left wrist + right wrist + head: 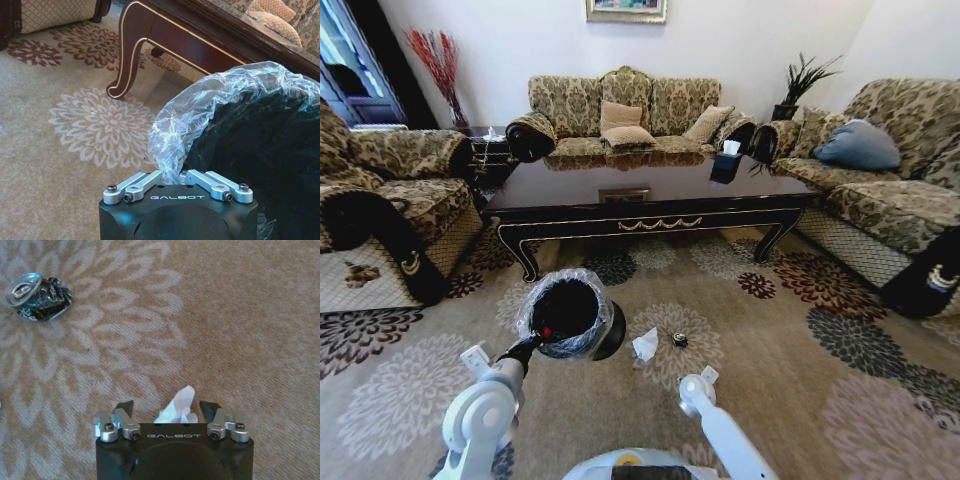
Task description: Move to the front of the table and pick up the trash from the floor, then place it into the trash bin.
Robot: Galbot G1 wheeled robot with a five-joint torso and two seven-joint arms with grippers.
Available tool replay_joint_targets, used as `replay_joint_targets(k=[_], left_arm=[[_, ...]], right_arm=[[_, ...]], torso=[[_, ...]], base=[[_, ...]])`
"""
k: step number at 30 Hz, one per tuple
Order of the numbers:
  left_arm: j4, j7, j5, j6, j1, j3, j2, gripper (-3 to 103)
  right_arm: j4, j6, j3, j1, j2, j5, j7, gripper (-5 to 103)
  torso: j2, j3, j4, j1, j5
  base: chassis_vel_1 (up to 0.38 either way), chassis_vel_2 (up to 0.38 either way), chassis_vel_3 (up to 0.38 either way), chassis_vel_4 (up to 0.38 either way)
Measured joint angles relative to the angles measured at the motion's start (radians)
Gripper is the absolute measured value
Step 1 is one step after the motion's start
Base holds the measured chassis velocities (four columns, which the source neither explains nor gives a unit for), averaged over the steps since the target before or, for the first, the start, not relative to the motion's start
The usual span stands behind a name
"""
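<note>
A sitting room with patterned sofas on three sides, and the floor is beige carpet with big flower medallions. The table stands across the middle, its front edge facing the robot.

The bin sits on the carpet before the table's left front leg, black with a clear bag folded over its rim. The left hand is at the near side of that rim; in the left wrist view the left hand is clenched on the bag and rim.

The trash lies just to the right of the bin, on a pale medallion: a crumpled white tissue and, just beyond it to the right, a crushed dark can with a silver top. Both are well short of the table's front edge.

The right hand hangs right over another white scrap, nearer and to the right of the tissue, fingers released and standing to either side of it, so the scrap lies straight ahead between them. It stands up in a loose peak with no clear long axis, so I judge no turning of the wrist is needed, only a descent. The can lies well apart, on its side. The right arm is the nearer to all three pieces; the left is taken up with the bin.
</note>
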Motion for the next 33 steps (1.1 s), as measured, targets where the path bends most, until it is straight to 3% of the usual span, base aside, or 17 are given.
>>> replay_joint_targets(k=[6, 8, 12, 13, 15, 17, 20, 28, 33], left_arm=[[0.000, 0.001, -0.004, 0.000, -0.004, -0.005, 0.005, 2], [0.000, 0.001, -0.004, 0.000, -0.004, -0.005, 0.005, 2], [0.000, 0.002, -0.007, 0.000, -0.004, -0.004, 0.007, 2], [0.000, 0.002, -0.007, 0.000, -0.004, -0.004, 0.007, 2], [0.000, 0.002, -0.007, -0.001, -0.005, -0.003, 0.009, 2], [0.000, 0.003, -0.007, -0.001, -0.005, -0.003, 0.010, 2], [0.003, 0.003, -0.007, -0.001, -0.005, -0.001, 0.010, 2], [0.024, 0.011, 0.011, -0.004, 0.002, 0.019, 0.010, 2], [0.055, 0.024, 0.040, -0.012, 0.006, 0.052, 0.009, 2]], right_arm=[[0.024, 0.000, -0.006, -0.025, -0.004, -0.006, 0.014, 51], [0.024, 0.000, -0.008, -0.029, -0.005, -0.010, 0.016, 51], [0.017, 0.010, -0.015, -0.041, -0.001, -0.040, 0.016, 29], [0.017, 0.010, -0.015, -0.041, -0.001, -0.040, 0.016, 29], [0.017, 0.014, -0.018, -0.047, 0.002, -0.052, 0.016, 18], [0.018, 0.014, -0.020, -0.048, 0.002, -0.056, 0.016, 18], [0.027, 0.021, -0.026, -0.049, -0.003, -0.076, 0.013, 3], [0.209, 0.070, -0.058, -0.061, -0.059, -0.130, -0.020, 0], [0.403, 0.153, -0.116, -0.040, -0.141, -0.204, -0.134, 0]], torso=[[0.000, 0.000, 0.0000, 0.000, -0.0001], [0.000, 0.000, 0.0000, 0.000, -0.0001], [0.000, 0.000, 0.0000, 0.000, -0.0001], [0.000, 0.000, 0.0000, 0.000, -0.0001], [0.000, 0.000, 0.0000, 0.000, -0.0001], [0.000, 0.000, 0.0000, 0.000, -0.0001], [0.000, 0.000, 0.0000, 0.000, 0.0002], [0.000, 0.000, -0.0001, 0.000, 0.0000], [0.000, 0.000, 0.0000, 0.000, 0.0001]], base=[[0.000, 0.000, 0.000, 0.000], [0.000, 0.000, 0.000, 0.000], [0.000, 0.000, 0.000, 0.000], [0.000, 0.000, 0.000, 0.000], [0.000, 0.000, 0.000, 0.000], [0.000, 0.000, 0.000, 0.000], [0.000, 0.000, 0.000, 0.000], [0.000, 0.000, 0.000, 0.000], [0.000, 0.000, 0.000, 0.000]])
